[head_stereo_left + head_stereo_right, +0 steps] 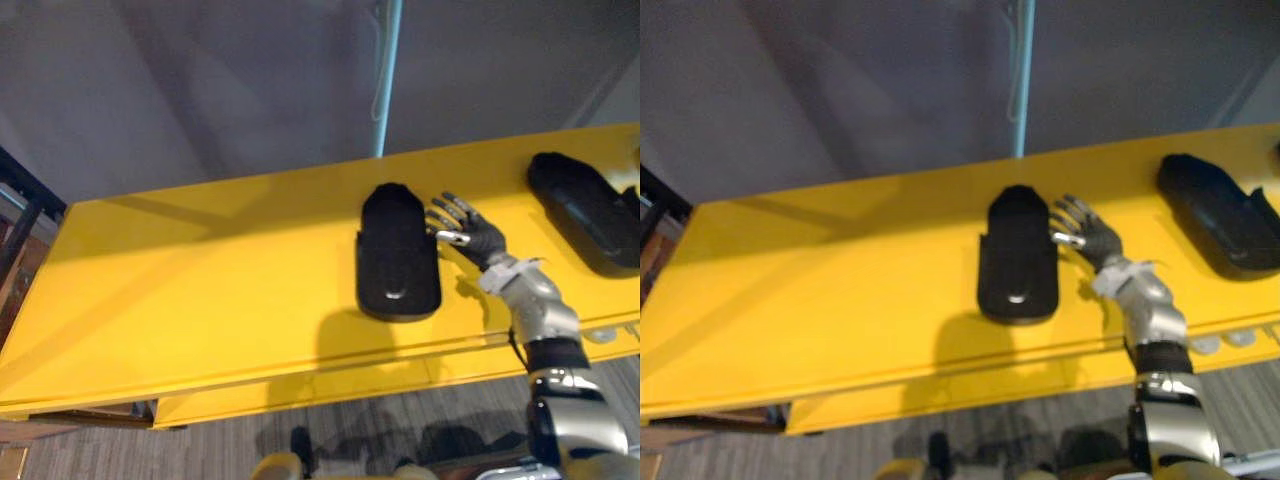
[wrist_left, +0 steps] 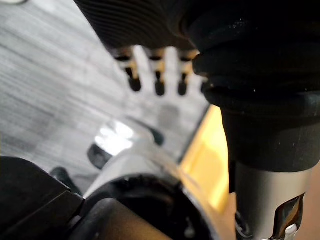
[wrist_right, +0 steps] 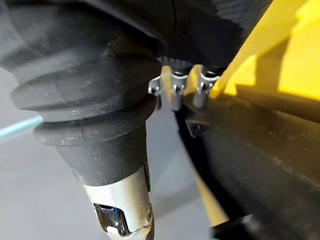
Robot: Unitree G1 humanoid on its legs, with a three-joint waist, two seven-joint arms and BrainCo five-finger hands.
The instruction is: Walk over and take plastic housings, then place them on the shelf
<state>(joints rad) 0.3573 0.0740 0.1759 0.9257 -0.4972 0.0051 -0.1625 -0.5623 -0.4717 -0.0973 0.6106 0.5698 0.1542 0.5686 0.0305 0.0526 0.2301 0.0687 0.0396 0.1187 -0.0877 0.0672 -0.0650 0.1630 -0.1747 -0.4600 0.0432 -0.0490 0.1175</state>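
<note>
1. Carrier: a yellow shelf (image 1: 200, 280) lies across the work area. Grey floor (image 1: 400, 420) shows below its near edge. A light blue pole (image 1: 385, 75) rises behind its far edge.

2. Task items: two black plastic housings lie flat on the shelf.
- The first housing (image 1: 398, 255) lies somewhat right of the middle of the shelf's length. Its long axis runs from the far edge toward the near edge, rounded end farther away, and its near end stops short of the near edge.
- The second housing (image 1: 590, 210) lies toward the right end of the shelf, well apart from the first and set at a slant to the edges.

3. My right hand (image 1: 470, 235) is over the shelf, between the two housings and just beside the right flank of the first. Its fingers (image 3: 176, 92) are extended and spread, and they clasp nothing. The fingertips reach the flank of that housing. I cannot tell whether they make contact.

4. My left hand (image 2: 159, 80) hangs over the floor beside a yellow edge of the shelf. Its fingers are straight and relaxed and hold nothing.
</note>
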